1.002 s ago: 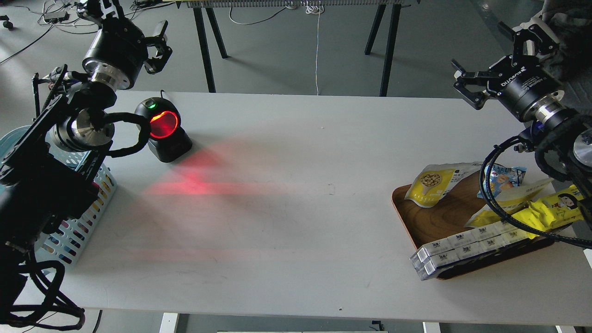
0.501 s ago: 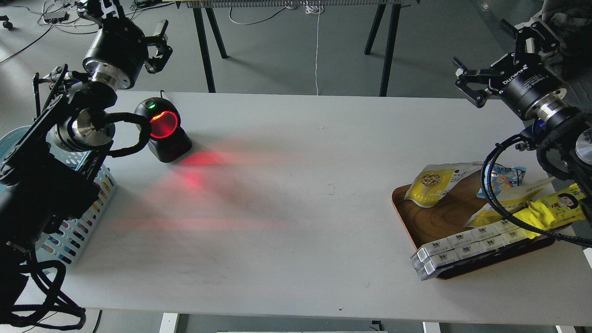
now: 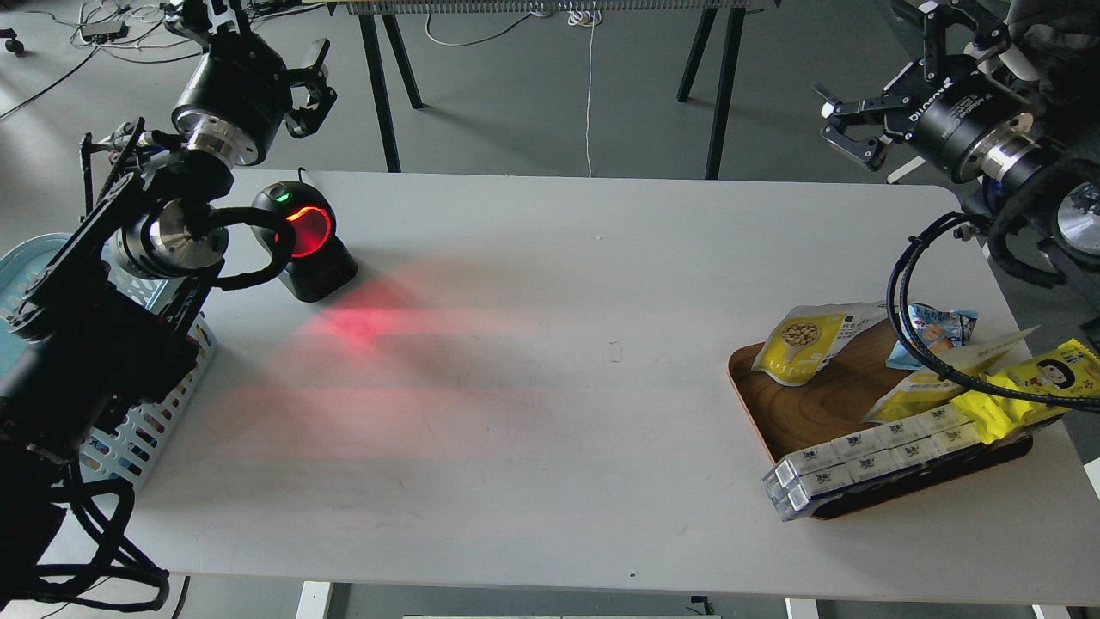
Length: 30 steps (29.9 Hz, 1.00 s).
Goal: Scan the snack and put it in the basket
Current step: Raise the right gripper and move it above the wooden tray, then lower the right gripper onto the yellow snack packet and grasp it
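Note:
The snack (image 3: 812, 342), a yellow and white pouch picturing round beige pieces, leans on the back left edge of the brown wooden tray (image 3: 816, 413) at the table's right. The light blue basket (image 3: 150, 417) stands at the table's left edge, mostly hidden behind my left arm. My left gripper (image 3: 258, 43) is open and empty, raised beyond the table's far left corner, above the scanner. My right gripper (image 3: 889, 73) is open and empty, raised beyond the far right corner, well above and behind the snack.
A black scanner (image 3: 302, 241) with a glowing red window stands at the back left and casts red light on the table. The tray also holds a small blue packet (image 3: 941, 328), a bright yellow wrapper with a cartoon face (image 3: 1035, 383) and long white boxes (image 3: 868, 460). Table legs and cables lie behind.
My right gripper has risen and moved back and a little left, away from the tray. My left gripper has shifted slightly right. Nothing on the tray has moved.

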Each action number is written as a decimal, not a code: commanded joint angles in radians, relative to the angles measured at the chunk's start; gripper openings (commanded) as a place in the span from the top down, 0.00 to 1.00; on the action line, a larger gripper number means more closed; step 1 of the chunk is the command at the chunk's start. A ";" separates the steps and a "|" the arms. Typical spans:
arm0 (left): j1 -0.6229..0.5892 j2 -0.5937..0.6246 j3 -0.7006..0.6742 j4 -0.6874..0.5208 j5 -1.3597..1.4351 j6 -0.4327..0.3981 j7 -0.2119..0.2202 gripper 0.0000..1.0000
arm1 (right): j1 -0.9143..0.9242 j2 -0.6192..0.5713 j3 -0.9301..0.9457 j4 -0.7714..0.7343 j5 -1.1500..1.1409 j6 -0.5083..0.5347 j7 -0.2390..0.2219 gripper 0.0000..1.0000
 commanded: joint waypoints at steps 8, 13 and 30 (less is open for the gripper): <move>0.019 0.003 -0.014 -0.035 -0.003 -0.001 0.000 0.00 | 0.460 -0.183 -0.627 0.107 -0.002 -0.011 -0.011 0.01; 0.019 0.009 -0.012 -0.034 -0.003 -0.003 -0.010 0.00 | 0.793 -0.243 -0.989 0.221 -0.004 -0.013 -0.014 0.01; 0.021 0.026 -0.012 -0.034 -0.003 -0.003 -0.053 0.00 | 1.426 -0.043 -1.767 0.717 0.375 -0.465 -0.163 0.02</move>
